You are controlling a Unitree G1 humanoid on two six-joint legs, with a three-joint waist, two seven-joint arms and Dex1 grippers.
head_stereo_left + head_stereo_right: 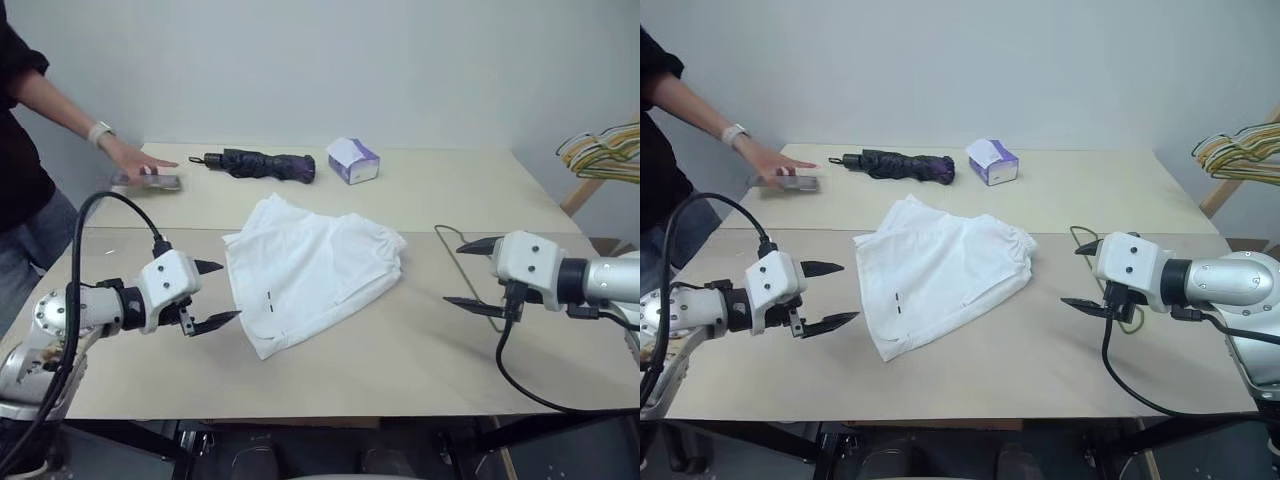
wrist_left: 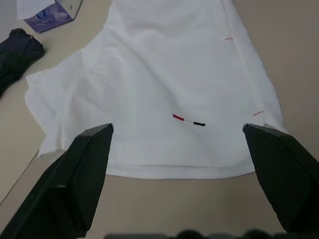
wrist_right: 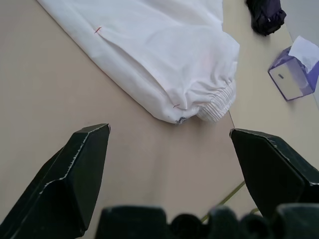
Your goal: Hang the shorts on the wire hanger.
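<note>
The shorts (image 1: 312,272) lay flat between my grippers, hem toward my left gripper (image 1: 212,294). The wire hanger (image 1: 462,270) lay beside my right gripper (image 1: 470,272). Both grippers stood wide open, holding nothing.

Table (image 1: 420,350): pale beige top, with a seam running across it from side to side.
Umbrella (image 1: 262,164): folded, dark, lying flat near the far edge of the table, its handle end pointing toward the person.
Tissue box (image 1: 353,161): small, purple and white, a white tissue sticking out of its top; just beside the umbrella's other end, not touching it.
Person's hand (image 1: 135,160): reaching in over the table's far left corner, with a pale wristband (image 1: 99,132) on the arm.
Small flat object (image 1: 152,181): under that hand, on the table; what it is cannot be told.
Bunch of hangers (image 1: 603,152): yellow, green and white, off the table's far right side, on a wooden stand.
</note>
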